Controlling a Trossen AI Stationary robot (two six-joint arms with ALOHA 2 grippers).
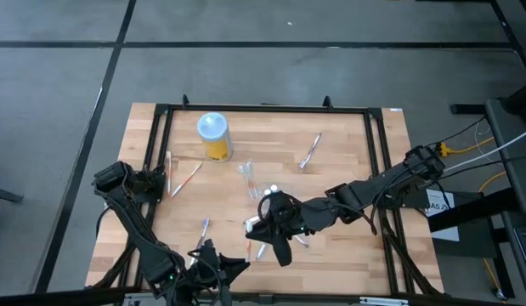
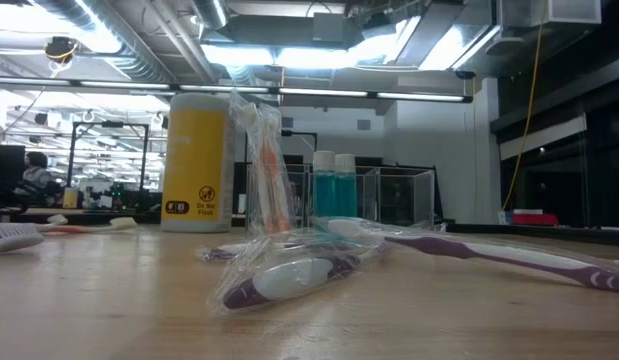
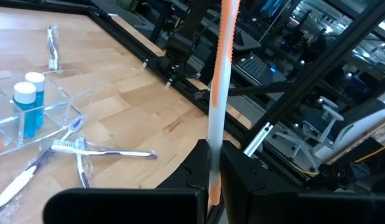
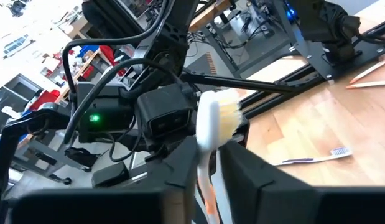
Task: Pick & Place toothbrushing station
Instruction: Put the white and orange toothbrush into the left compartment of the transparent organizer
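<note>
A bottle [image 1: 214, 136] is stood at the far left part of the table [image 1: 347, 144]. A clear holder [image 1: 250, 177] is set near the middle, to the right of the bottle. Two small bottles [image 2: 335, 185] are held in it. One toothbrush [image 1: 310, 151] is laid to the far right of the holder. Another toothbrush [image 1: 187, 178] is laid at the left, near the bottle. A wrapped toothbrush [image 2: 289, 277] is laid in front of the holder, with a bare toothbrush [image 2: 509, 256] to its right.

Wooden table [image 1: 347, 246] (black-framed) carries scattered toothbrushes [image 1: 310, 151] and a yellow bottle [image 1: 216, 137].
</note>
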